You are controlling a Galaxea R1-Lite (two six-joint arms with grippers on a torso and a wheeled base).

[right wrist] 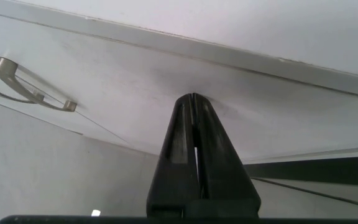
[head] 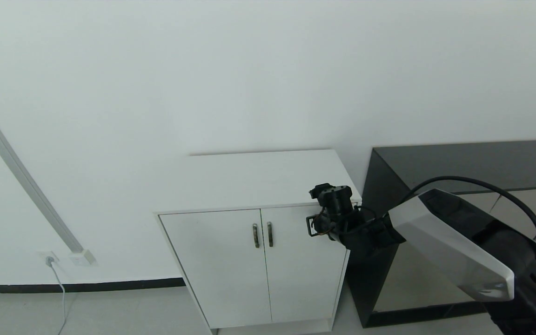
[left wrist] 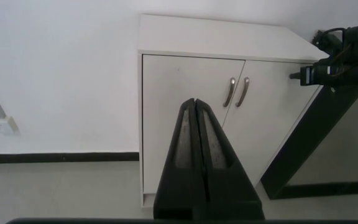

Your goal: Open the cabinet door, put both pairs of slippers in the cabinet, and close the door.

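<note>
the white cabinet stands upright against the wall, both doors shut, its two slim metal handles upright side by side at the centre seam.

the right arm was stretched forward, its right gripper closed; the left gripper was closed too.

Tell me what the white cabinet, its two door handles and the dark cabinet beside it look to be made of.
The white cabinet looks like laminated board, matte white: flat even faces, crisp edges. The handles seem brushed metal: grey curved bars with a dull sheen. The dark cabinet has glossy panels, perhaps glass or lacquered board: its front shows reflections.
</note>
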